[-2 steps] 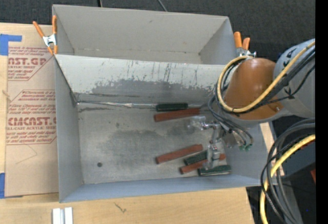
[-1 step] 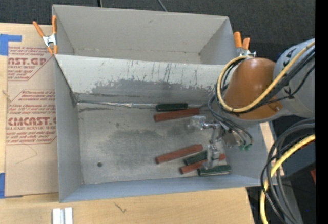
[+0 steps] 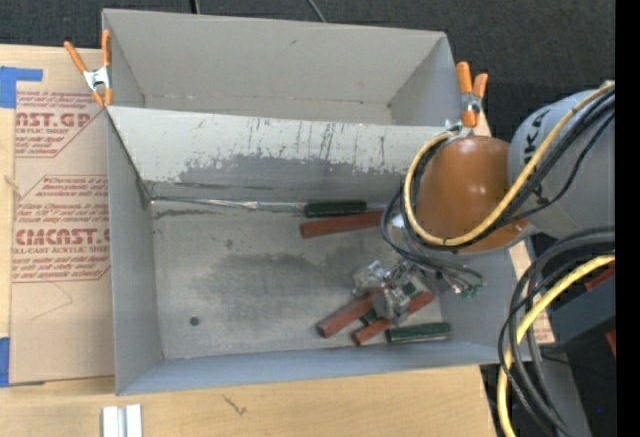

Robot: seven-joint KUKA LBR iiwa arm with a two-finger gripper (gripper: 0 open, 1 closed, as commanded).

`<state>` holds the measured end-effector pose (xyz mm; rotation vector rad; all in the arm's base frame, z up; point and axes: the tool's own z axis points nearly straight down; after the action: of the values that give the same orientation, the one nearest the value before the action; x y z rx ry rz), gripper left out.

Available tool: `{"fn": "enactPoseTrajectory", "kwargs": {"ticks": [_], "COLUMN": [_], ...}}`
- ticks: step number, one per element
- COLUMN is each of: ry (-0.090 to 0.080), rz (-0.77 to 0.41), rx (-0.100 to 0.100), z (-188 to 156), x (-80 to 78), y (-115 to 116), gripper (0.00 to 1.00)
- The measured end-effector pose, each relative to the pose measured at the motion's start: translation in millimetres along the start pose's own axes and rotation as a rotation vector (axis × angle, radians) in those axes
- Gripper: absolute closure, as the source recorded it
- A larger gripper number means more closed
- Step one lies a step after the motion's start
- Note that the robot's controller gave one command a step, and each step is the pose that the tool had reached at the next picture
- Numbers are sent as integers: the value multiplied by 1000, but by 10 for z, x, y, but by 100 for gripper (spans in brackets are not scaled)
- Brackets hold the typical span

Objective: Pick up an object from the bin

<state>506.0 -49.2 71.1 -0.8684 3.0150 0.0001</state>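
My gripper (image 3: 385,287) is low in the bin's front right corner, under the orange cover, its metal fingers down among a small cluster of bars. A reddish-brown bar (image 3: 343,317) lies slanted just left of and below the fingers. A shorter reddish-brown bar (image 3: 372,330) and a dark green bar (image 3: 418,332) lie along the front wall right below the gripper. I cannot make out whether anything sits between the fingers.
Further back, near the bin's back wall, a dark green bar (image 3: 335,209) and a reddish-brown bar (image 3: 340,224) lie side by side. The arm and its cables hang over the bin's right side.
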Motion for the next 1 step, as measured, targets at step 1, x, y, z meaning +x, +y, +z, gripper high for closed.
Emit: {"fn": "enactPoseTrajectory", "kwargs": {"ticks": [1], "ry": [0], "rz": [0], "rx": [0], "z": [0], "x": [0], "y": [0], "gripper": [100]}}
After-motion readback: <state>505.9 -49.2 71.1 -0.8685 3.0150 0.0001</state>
